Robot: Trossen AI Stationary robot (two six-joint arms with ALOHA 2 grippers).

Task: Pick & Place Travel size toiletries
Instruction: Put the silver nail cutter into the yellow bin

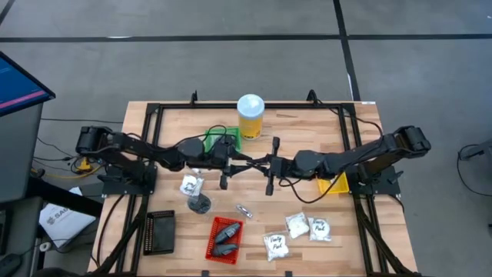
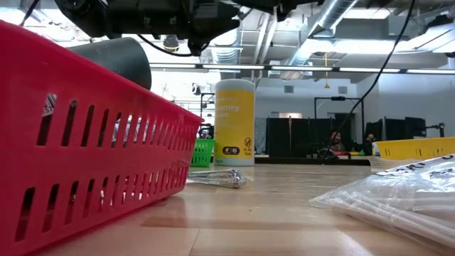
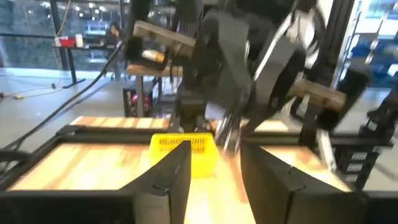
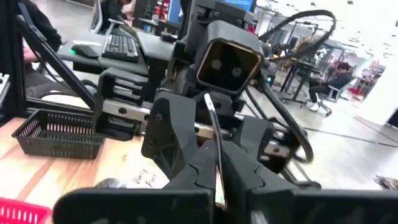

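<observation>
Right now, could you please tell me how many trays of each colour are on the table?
Green tray: 1
Red tray: 1
Yellow tray: 1
Black tray: 1
Total: 4

Both arms reach inward above the bench's middle, left hand (image 1: 237, 163) parted, right hand (image 1: 261, 164) clamped, tips nearly meeting

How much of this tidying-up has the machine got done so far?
Early, it seems. Two dark bottles lie in the red tray. In hand: the right gripper, jaws shut, holds a thin tube above the table, facing the left gripper, jaws open. Left on the table: white sachets, a dark puck, another tube.
</observation>
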